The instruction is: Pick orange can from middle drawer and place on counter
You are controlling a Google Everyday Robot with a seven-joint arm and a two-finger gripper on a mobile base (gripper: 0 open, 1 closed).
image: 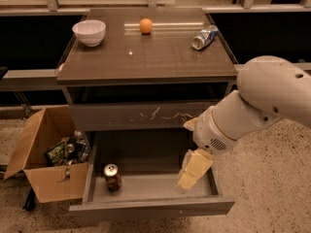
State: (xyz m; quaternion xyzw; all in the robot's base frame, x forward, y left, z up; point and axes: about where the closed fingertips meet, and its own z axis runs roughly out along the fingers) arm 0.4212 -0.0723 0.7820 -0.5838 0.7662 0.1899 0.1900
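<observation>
Camera view: orange can (pixel 112 176) at left of middle drawer (pixel 150 207), end effector (pixel 192 172) apart at right, grip unclear.

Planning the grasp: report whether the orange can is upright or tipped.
Upright: the orange can stands in the middle drawer, silver top up. The gripper hangs over the drawer, apart.

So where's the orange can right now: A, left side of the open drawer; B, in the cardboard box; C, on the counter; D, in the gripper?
A: the orange can stands at the left of the middle drawer, while the gripper hangs over its right side, apart from the can.
</observation>
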